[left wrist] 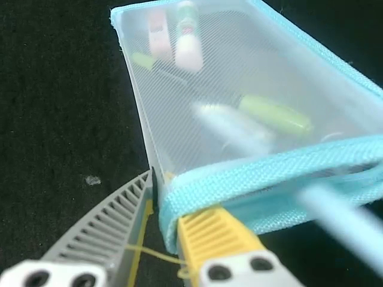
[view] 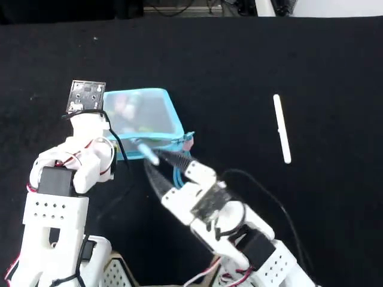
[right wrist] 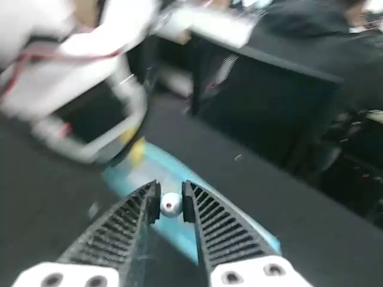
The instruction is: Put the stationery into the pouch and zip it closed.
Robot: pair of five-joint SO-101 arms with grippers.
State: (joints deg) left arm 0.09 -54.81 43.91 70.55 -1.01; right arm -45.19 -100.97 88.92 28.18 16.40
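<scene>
Nearest to the robot's base, the right gripper (view: 152,156) is clenched on a blue pen (view: 145,150). In the right wrist view the pen sits end-on between the two jaws and points toward the pouch (view: 143,113). Just beside it, the left gripper (left wrist: 157,185) is closed on the near corner of the pouch, pinching the blue zipper band (left wrist: 269,173), so the bag is held in its place. The step in hand seems to be putting this pen in. The pen's front part is already well inside the pouch, and the left wrist view shows it through the mesh, with its rear still outside. The next move needs a straight push along the length of the pen, low enough to stay under the upper lip of the band, and then a release. Inside the pouch several small things lie already, green and pink ones, and they may stop the tip. The two grippers are very near to each other at the mouth, so sideways room there is small. Farther right, a white pen (view: 282,128) lies alone on the black table (view: 239,72), well apart from the pouch, with open room all around it. The zipper is not yet closed.
</scene>
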